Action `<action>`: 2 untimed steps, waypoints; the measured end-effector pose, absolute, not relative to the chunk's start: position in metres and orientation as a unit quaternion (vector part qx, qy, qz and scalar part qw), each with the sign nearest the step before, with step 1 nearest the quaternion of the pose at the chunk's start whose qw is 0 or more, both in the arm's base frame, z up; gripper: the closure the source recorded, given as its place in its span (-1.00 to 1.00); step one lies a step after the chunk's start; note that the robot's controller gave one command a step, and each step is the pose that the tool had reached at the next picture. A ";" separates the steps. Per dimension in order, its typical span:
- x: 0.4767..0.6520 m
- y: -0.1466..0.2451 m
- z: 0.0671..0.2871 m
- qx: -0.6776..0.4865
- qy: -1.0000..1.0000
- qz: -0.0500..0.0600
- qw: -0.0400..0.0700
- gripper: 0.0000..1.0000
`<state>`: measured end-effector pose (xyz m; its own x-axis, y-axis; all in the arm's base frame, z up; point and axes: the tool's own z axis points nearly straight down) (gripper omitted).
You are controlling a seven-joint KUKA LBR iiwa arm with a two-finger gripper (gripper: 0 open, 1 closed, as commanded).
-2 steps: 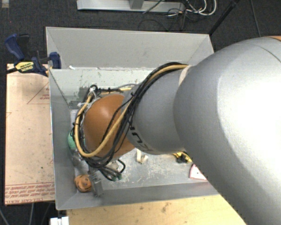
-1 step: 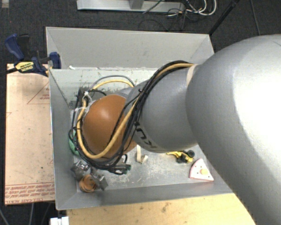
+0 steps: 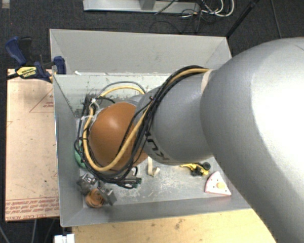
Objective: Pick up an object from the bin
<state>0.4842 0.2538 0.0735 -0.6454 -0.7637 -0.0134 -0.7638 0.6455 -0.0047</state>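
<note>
Pink-and-white wedge (image 3: 217, 184), small yellow-and-black thing (image 3: 195, 168) just beside it, pale cream piece (image 3: 153, 168) nearby.

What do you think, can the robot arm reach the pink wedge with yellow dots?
Probably yes. The wedge lies bare on the bin floor, nothing on top. But the arm's orange-capped end is at the bin's left side, so it would have to move across first.

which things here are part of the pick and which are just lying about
In the job: gripper, low in the near-left corner; brown round thing beside it; grey bin.
Lying about: pink wedge; yellow-and-black piece; small cream bit.
</note>
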 end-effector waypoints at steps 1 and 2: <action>0.485 0.255 0.104 -0.420 0.908 0.001 0.002 1.00; 0.484 0.254 0.091 -0.420 0.908 0.001 0.000 1.00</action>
<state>0.4840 0.2545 0.0906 -0.6475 -0.7620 -0.0010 -0.7620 0.6475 0.0020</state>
